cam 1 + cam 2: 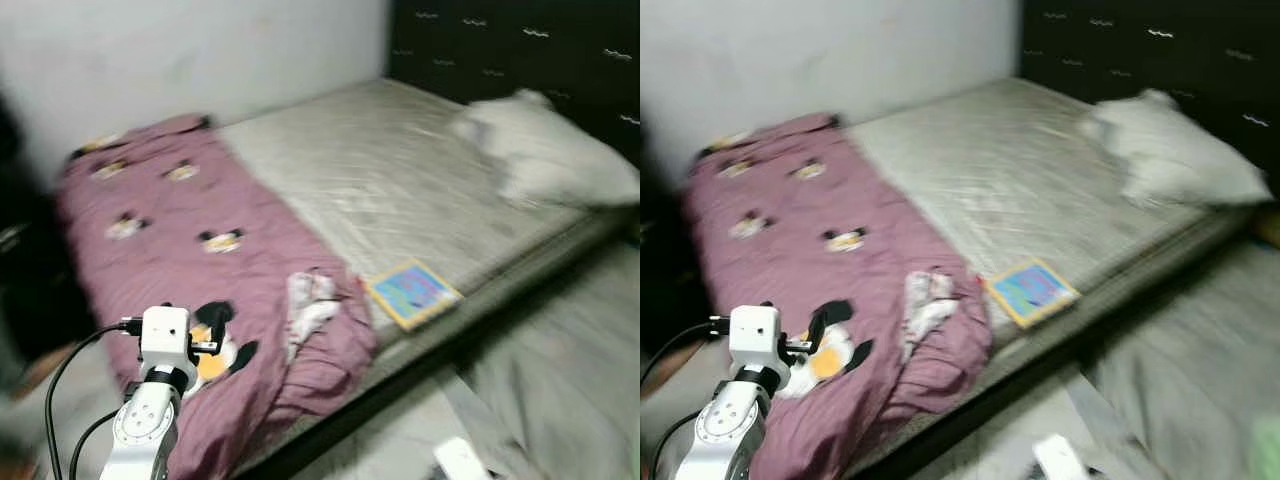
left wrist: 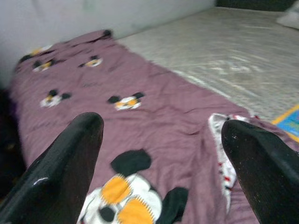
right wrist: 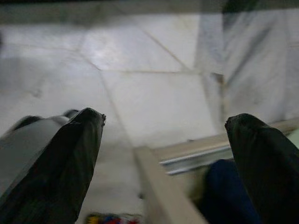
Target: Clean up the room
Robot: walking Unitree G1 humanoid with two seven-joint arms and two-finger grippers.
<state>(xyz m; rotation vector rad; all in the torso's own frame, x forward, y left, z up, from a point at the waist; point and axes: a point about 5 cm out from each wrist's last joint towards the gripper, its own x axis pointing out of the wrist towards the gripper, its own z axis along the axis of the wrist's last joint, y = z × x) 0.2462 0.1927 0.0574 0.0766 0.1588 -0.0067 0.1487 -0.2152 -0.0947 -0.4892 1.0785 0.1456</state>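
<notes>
Left end effector (image 2: 161, 140) spread apart above purple blanket (image 1: 190, 250) on bed (image 1: 400, 180). Book (image 1: 413, 292) at three o'clock. Right end effector (image 3: 163, 140) apart over floor (image 3: 154, 93).

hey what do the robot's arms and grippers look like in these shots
The left arm is silver-white with rounded joint housings, a boxy white block at the wrist, and thin black cables looping off its side. The left gripper has two long, matte black fingers that taper to blunt rounded tips. The right gripper has the same two black fingers, faintly speckled.
</notes>
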